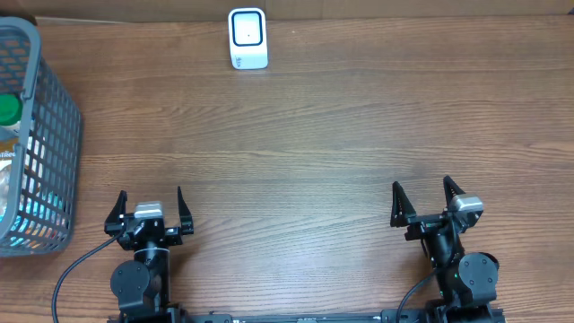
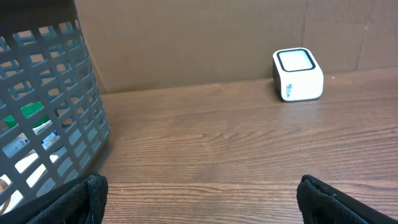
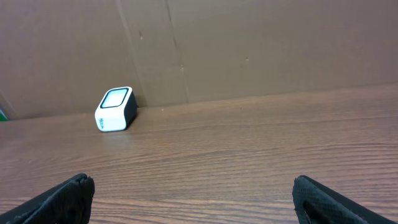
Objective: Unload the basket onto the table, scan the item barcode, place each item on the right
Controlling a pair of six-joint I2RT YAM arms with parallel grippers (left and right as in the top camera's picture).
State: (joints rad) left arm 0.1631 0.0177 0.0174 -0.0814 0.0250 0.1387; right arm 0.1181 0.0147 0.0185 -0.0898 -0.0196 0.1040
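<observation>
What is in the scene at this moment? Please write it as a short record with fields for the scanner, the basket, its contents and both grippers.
scanner: small white box with a dark-framed window, at the far edge of the table, nothing in front of it
basket: grey mesh, at the left end of the table
items: inside the basket, one with a green cap; no barcode readable
left gripper: open, empty, near the basket
right gripper: open, empty
task state: no item picked up yet

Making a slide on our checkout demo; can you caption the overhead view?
Left gripper and right gripper open, empty; grey basket of items at left, white scanner across the table.
</observation>
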